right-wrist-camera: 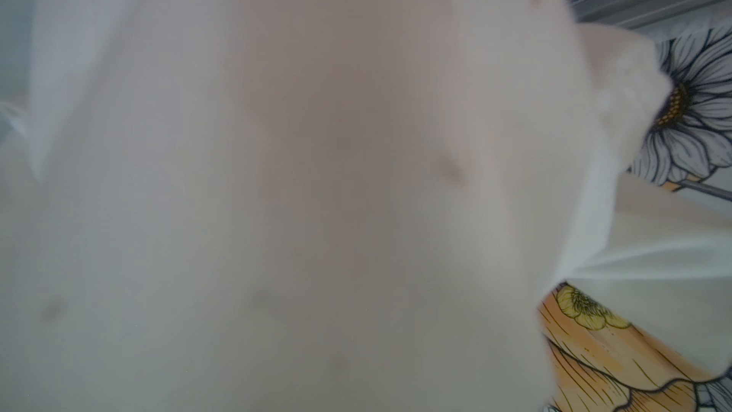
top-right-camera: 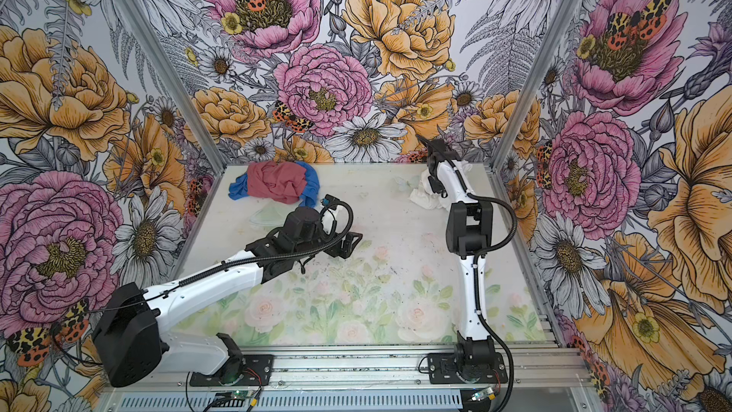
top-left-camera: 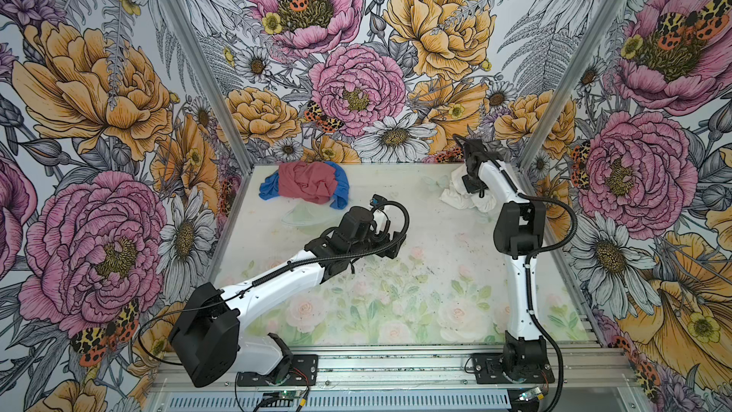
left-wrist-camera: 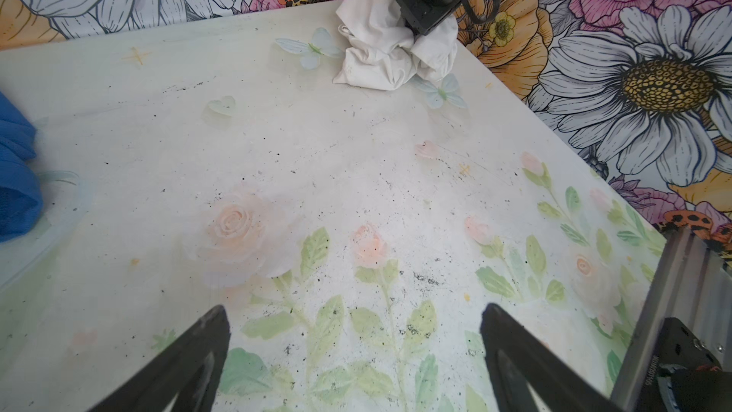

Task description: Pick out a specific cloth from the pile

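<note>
At the far left of the table (top-left-camera: 416, 216) you have the pile (top-left-camera: 305, 186): a red-pink garment (top-left-camera: 307, 182) bunched on top of a blue garment (top-left-camera: 341, 192), with blue showing at both ends of the heap. Both top views put it close to the back wall (top-left-camera: 356, 73). The left wrist view catches only one fold of the blue garment (left-wrist-camera: 16, 176) at the edge of the picture. Moving toward the middle, your left gripper (left-wrist-camera: 356, 311) hangs above bare tabletop. Its two black fingers (left-wrist-camera: 190, 354) are spread wide and there is nothing between them. In a top view the left gripper (top-right-camera: 350, 243) sits in front of the pile, near it but not touching. In the far right corner you find the cloth (top-left-camera: 459, 198), the plain white one. It lies well apart from the pile, crumpled where the back wall meets the side wall. Its lower folds rest on the table. The left wrist view shows the cloth (left-wrist-camera: 380, 61) also rising alongside the black end of the right arm (top-left-camera: 515, 271). Your right gripper (top-left-camera: 473, 186) is pushed into that cloth from above, and white fabric hides its fingertips in every view. The right wrist view is almost all blurred white cloth (right-wrist-camera: 277, 152) close to the lens, with a strip of flowered wall at one side. You cannot tell how far apart its jaws stand, or whether they have a fold pinched.
</note>
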Action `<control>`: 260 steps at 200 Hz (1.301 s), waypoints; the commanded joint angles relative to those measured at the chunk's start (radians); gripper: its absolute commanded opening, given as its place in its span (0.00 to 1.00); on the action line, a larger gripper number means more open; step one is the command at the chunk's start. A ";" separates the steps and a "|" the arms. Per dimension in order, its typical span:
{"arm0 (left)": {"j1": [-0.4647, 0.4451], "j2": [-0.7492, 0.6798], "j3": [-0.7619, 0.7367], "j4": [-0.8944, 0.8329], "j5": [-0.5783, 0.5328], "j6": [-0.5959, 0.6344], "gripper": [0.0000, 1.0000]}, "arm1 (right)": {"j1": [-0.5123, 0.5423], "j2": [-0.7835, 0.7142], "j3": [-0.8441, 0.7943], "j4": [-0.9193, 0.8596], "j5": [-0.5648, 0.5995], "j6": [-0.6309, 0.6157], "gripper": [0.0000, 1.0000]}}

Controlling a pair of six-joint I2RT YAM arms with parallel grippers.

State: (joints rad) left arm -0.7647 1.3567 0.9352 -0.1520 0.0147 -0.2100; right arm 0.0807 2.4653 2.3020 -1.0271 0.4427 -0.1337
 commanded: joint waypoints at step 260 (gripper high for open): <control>0.380 -0.284 -0.437 0.437 -0.702 0.182 0.99 | -0.103 -1.068 -1.536 1.097 -0.458 0.338 0.99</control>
State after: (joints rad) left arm -0.4488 1.1160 0.7006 0.0296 -0.3199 -0.0921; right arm 0.0475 1.5726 1.1191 -0.5053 0.0673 0.0685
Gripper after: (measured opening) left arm 0.990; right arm 0.995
